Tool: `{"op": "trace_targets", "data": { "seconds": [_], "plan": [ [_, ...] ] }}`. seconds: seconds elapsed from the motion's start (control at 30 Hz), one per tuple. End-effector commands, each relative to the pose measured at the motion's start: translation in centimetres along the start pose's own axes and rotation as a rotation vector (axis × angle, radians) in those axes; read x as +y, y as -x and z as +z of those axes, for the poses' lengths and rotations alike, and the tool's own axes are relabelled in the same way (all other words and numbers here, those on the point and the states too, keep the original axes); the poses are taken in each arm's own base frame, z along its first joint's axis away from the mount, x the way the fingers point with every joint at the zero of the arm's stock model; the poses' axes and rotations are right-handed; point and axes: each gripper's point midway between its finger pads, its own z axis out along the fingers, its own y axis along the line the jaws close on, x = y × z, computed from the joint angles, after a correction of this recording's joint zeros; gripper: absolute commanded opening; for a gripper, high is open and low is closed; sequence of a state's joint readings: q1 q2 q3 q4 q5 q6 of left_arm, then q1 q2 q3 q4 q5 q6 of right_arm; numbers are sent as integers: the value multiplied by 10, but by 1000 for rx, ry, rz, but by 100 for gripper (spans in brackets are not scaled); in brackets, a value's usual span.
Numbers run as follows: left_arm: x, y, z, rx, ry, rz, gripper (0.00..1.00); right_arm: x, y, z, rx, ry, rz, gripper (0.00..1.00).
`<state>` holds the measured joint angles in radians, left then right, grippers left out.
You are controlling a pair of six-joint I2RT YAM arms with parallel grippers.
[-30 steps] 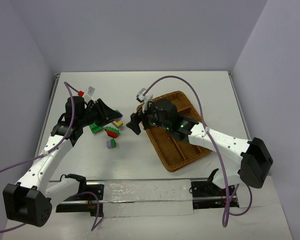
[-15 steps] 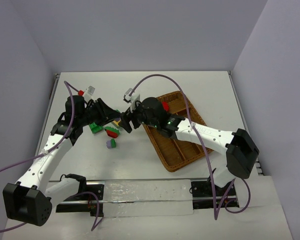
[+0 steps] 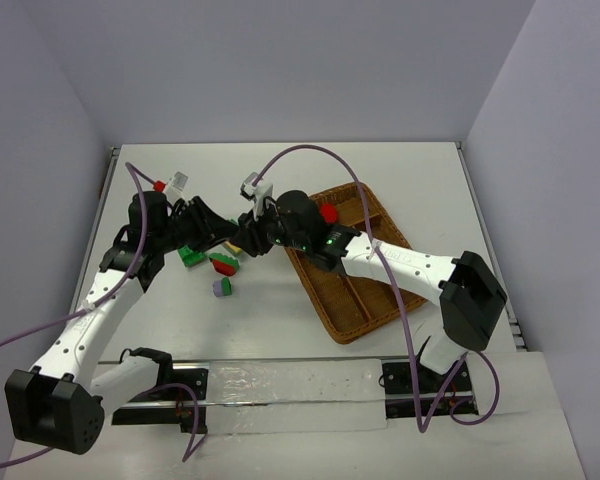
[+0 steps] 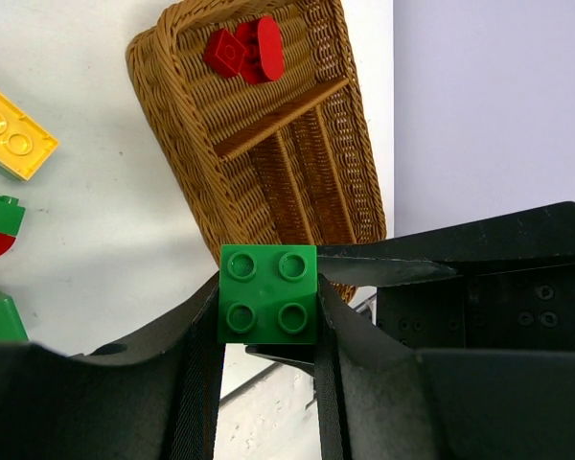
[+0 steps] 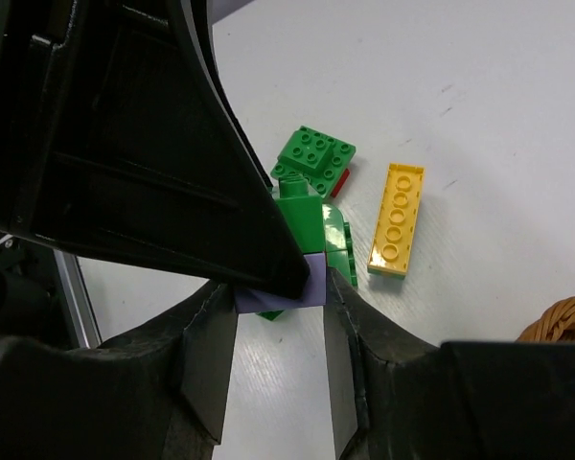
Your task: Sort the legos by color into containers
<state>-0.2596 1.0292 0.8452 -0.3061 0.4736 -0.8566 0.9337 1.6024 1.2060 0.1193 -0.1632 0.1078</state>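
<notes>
A green brick (image 4: 268, 287) is clamped by its sides in the partly closed left gripper (image 4: 268, 309). A pale purple brick (image 5: 311, 286), apparently joined to it, is bracketed by the right gripper (image 5: 280, 305), whose fingers are drawn in against both of its sides. The pair is held above the table (image 3: 280, 325) just left of the tray (image 3: 348, 305), near its far corner and over the loose bricks (image 3: 223, 263) lying left of the tray. The step is judged to be a handover of the joined pair from the left gripper to the right. Much of the purple brick is hidden by a left finger, so the depth of the right gripper's hold cannot be judged. If that hold is shallow, the pair could be lost as the left gripper lets go. A sudden release could fling either brick down among the loose ones or into the tray section where the red bricks (image 4: 244, 53) lie. The two sets of fingers are packed tightly together, so any twist could jam them or lever the green brick out of its grip.
</notes>
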Motion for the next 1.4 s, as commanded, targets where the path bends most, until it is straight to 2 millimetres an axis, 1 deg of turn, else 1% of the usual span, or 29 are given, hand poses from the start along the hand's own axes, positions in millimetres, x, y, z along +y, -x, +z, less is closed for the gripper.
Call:
{"op": "trace_targets", "data": {
  "seconds": [0.0, 0.03, 0.07, 0.1, 0.17, 0.23, 0.27, 0.33, 0.53, 0.63, 0.73, 0.87, 0.97, 1.0, 1.07, 1.1, 1.2, 1.23, 1.27, 1.3, 1.33, 1.37],
  "plan": [
    [-24, 12, -13, -40, -50, 40, 9, 6, 26, 1, -77, 15, 0, 0],
    [-24, 12, -13, -43, -51, 41, 26, 7, 25, 1, -76, 18, 3, 0],
    [-25, 13, -14, -46, -53, 43, 40, 7, 25, 0, -76, 18, 5, 0],
    [-26, 13, -14, -49, -58, 45, 52, 6, 25, 0, -75, 15, 6, 0],
    [-28, 15, -16, -58, -59, 56, 84, 4, 22, 0, -71, 2, 7, 0],
    [-28, 17, -18, -66, -50, 63, 93, 2, 21, 0, -68, -5, 6, 0],
    [-27, 18, -19, -74, -36, 65, 93, 1, 20, 0, -66, -10, 5, 0],
    [-21, 23, -21, -101, 8, 64, 91, 0, 18, -1, -60, -16, 3, 0],
    [-20, 26, -25, -128, 23, 69, 63, -2, 18, -1, -58, -24, 3, 0],
    [-21, 25, -25, -126, 7, 75, 55, -1, 18, -2, -58, -21, 3, 0],
    [-20, 21, -21, -101, 0, 71, 55, -1, 18, -2, -58, -21, 5, 0],
    [-20, 21, -19, -103, -7, 63, 44, 0, 18, -3, -60, -19, 4, 0],
    [-21, 22, -19, -108, -9, 61, 28, -1, 16, -4, -56, -21, 0, 0],
    [-20, 23, -19, -109, -3, 58, 19, 0, 15, -4, -54, -19, 0, 0],
    [-18, 25, -20, -122, 11, 52, 4, 0, 12, -4, -47, -14, 0, 0],
    [-18, 26, -21, -131, 17, 48, 0, 0, 8, -5, -37, -13, -2, 0],
    [-17, 32, -25, -176, 33, 36, 0, -3, -3, -8, -21, -23, -2, 0],
    [-16, 34, -27, -188, 37, 33, 0, -3, -10, -10, -10, -26, -1, 0],
    [-16, 35, -28, -200, 41, 29, 0, -4, -10, -12, -16, -28, -1, 0],
    [-15, 38, -30, -217, 49, 23, 0, -5, -22, -16, -1, -34, 2, 0],
    [-16, 40, -32, -232, 52, 19, 0, -6, -19, -19, -14, -38, 2, 0],
    [-15, 41, -33, -241, 54, 15, 0, -8, -25, -22, -5, -51, 5, 0]
  ]
}}
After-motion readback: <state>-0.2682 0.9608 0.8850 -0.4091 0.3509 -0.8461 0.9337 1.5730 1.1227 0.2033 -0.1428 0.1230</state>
